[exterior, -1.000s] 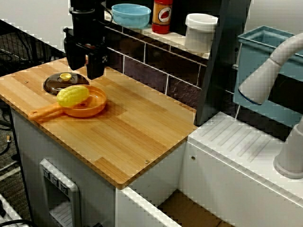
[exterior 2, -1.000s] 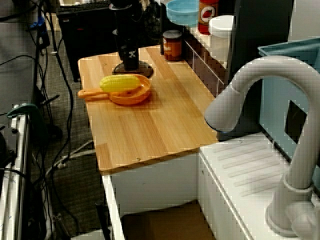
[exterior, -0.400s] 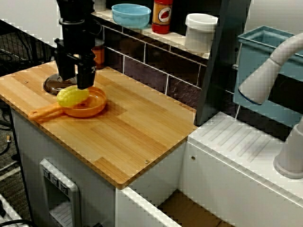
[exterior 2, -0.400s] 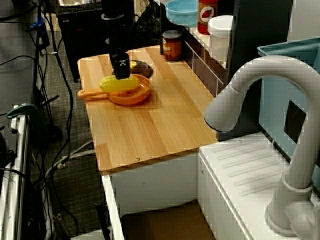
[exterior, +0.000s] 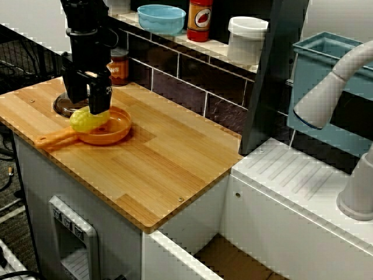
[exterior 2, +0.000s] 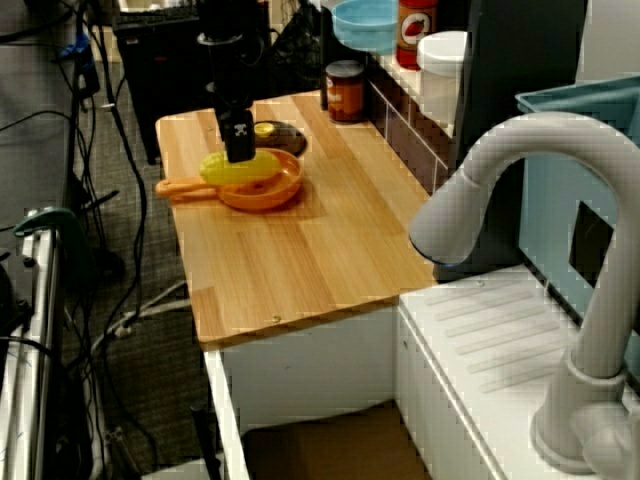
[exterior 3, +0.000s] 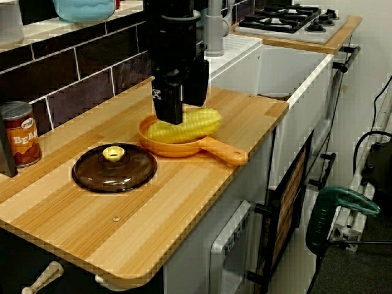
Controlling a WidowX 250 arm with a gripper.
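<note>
Gripper (exterior 3: 182, 110) hung straight down over the corn (exterior 3: 190, 125). Its fingers (exterior 3: 168, 104) were apart, one on each side of the cob's middle. In the view from the lid side the front finger hid part of the cob. Couldn't tell if the pads touched the cob.

Corn lay on its side in the orange pan (exterior 3: 184, 150), one end sticking out past the rim. Pan sat on the wood counter (exterior 3: 92, 220), handle pointing toward the counter's front edge.

Brown glass lid (exterior 3: 114, 166) w/ a yellow knob lay flat just beside the pan, not touching it. Bean can (exterior 3: 18, 135) stood upright by the tiled wall, behind the lid.

In the front view a blue bowl (exterior: 161, 18), red bottle (exterior: 199, 20) & white tub (exterior: 247, 39) stood on the ledge above the tiles.
</note>
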